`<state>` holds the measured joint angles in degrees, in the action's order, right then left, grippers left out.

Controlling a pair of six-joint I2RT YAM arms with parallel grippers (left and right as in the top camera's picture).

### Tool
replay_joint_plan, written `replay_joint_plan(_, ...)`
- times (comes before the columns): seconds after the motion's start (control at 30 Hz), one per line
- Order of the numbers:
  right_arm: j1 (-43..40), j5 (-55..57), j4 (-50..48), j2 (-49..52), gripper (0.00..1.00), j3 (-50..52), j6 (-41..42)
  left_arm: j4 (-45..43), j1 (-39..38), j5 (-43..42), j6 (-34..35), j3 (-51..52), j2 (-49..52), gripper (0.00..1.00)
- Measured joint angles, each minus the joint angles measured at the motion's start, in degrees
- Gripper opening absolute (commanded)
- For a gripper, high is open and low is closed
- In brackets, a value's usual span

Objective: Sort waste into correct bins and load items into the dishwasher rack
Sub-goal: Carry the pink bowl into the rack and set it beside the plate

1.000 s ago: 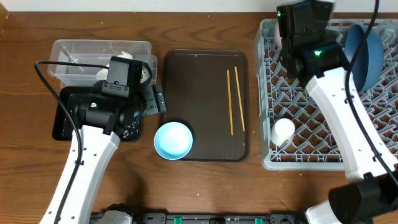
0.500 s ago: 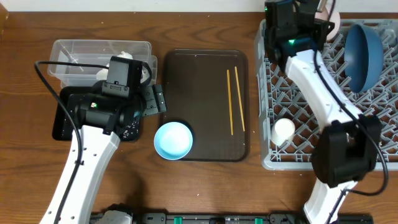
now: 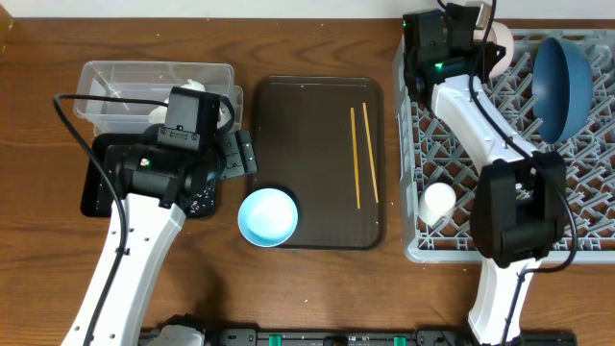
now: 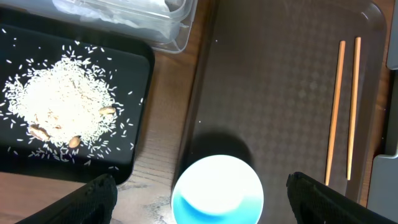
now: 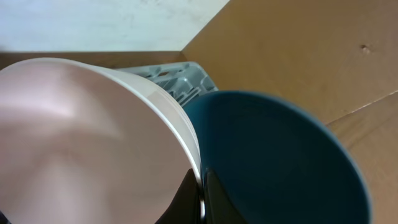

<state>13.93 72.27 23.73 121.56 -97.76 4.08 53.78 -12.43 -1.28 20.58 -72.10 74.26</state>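
Since the right gripper (image 5: 200, 188), clamped on the white bowl (image 5: 81, 137), has swung to the rack's (image 3: 452, 252) far corner, placement looks imminent; the left gripper (image 4: 202, 186) hangs outside the rack, fingers apart.

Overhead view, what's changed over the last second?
The right arm swung left toward the dishwasher rack's back corner, its jaws gripping the white bowl by the rim; that bowl, hidden before, now shows beside the dark blue bowl. The left arm, light blue bowl, chopsticks and small white cup stayed put.
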Motion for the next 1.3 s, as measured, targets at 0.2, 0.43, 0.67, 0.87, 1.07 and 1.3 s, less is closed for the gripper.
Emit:
replay_joint_plan(0.2, -0.1, -0.5, 0.2, 1.3, 0.01, 0.0, -0.2, 0.0, 0.0, 0.0, 0.0, 0.0, 0.0, 0.90)
replay_joint_plan(0.43, -1.3, -1.2, 0.2, 1.3, 0.01, 0.0, -0.3, 0.0, 0.0, 0.0, 0.0, 0.0, 0.0, 0.90)
replay_joint_plan(0.67, -1.4, -2.1, 2.4, 1.3, 0.01, 0.0, -0.8, 0.0, 0.0, 0.0, 0.0, 0.0, 0.0, 0.90)
replay_joint_plan(0.87, -0.3, -2.6, 2.7, 1.3, 0.03, 0.0, -1.9, 0.0, 0.0, 0.0, 0.0, 0.0, 0.0, 0.90)
replay_joint_plan(1.07, 2.4, -4.0, 3.1, 1.4, 0.14, 0.0, -4.2, 0.0, 0.0, 0.0, 0.0, 0.0, 0.0, 0.90)
replay_joint_plan(1.3, 3.6, -4.5, 3.6, 1.4, 0.34, 0.0, -4.9, 0.0, 0.0, 0.0, 0.0, 0.0, 0.0, 0.90)
